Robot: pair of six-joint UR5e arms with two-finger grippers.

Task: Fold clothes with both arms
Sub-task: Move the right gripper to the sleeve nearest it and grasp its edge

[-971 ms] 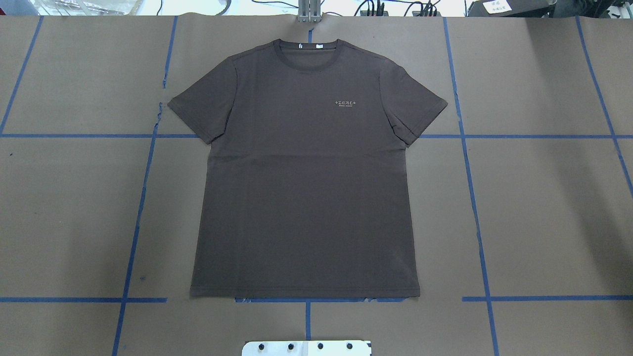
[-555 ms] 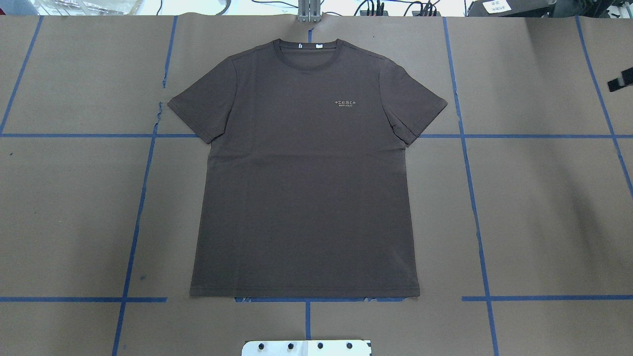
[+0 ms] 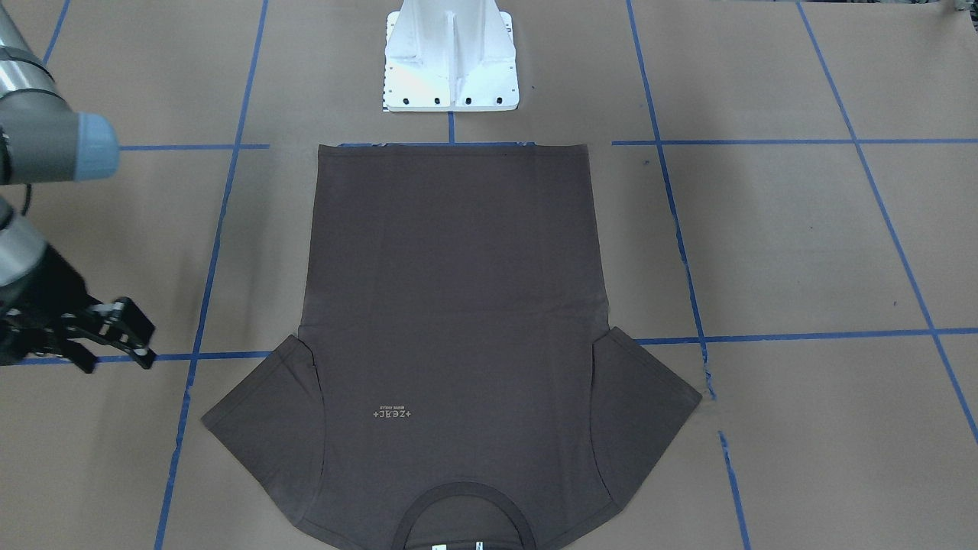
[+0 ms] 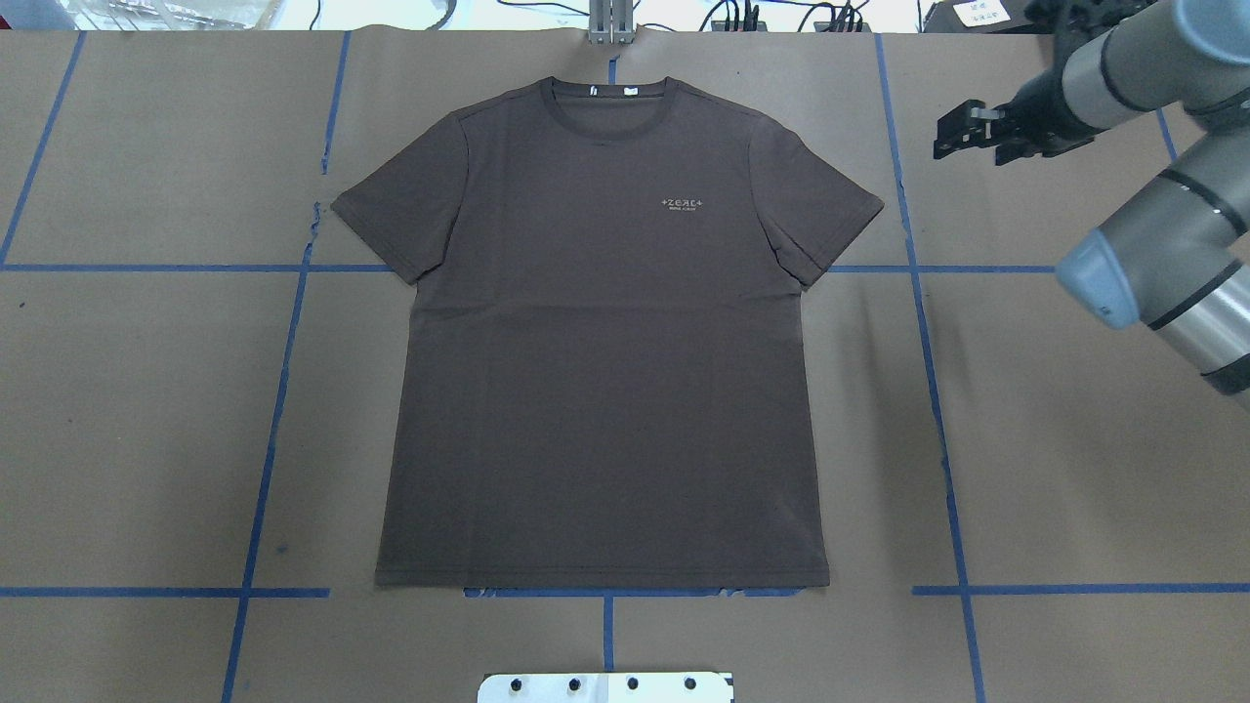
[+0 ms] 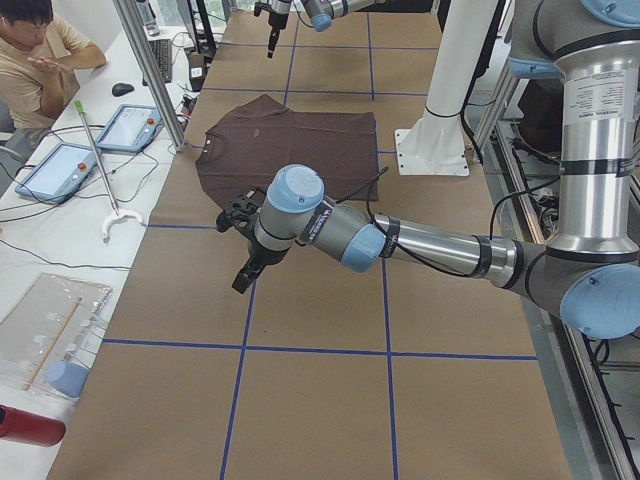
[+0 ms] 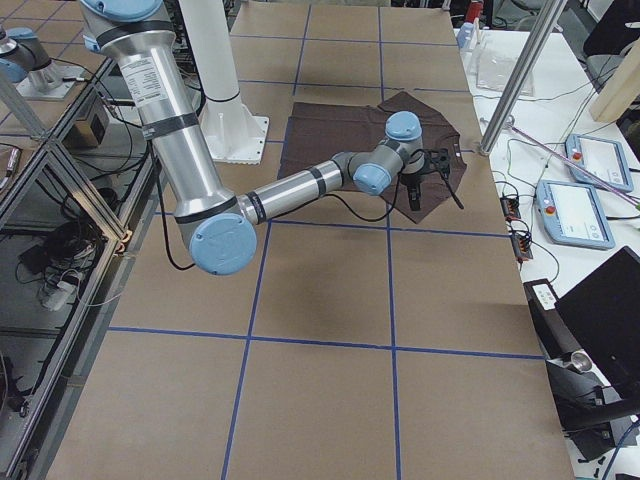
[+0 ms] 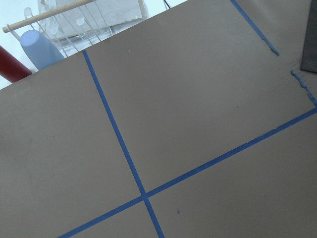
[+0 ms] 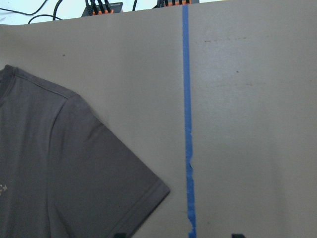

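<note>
Flat on brown-paper counter point(image 4: 1074, 469): dark brown-grey short-sleeved T-shirt point(image 4: 601, 371), collar point(image 4: 608, 109) far from robot, hem point(image 4: 603, 578) near, long axis near-to-far. Nearer is right end effector point(image 4: 947, 132), fingers apart, hovering just outboard of that side's sleeve point(image 4: 820, 215). The left end effector point(image 5: 243, 278) is well off the opposite side; apart or together, cannot tell.

Silver-grey, black-banded tubular right arm point(image 4: 1162, 229) and left arm point(image 5: 440, 248) bear light-blue round joint caps point(image 4: 1089, 283); behind the jaws sit black wrist housings point(image 3: 46, 305). White bolted pedestal point(image 3: 451, 53), dark screws point(image 3: 437, 100).
</note>
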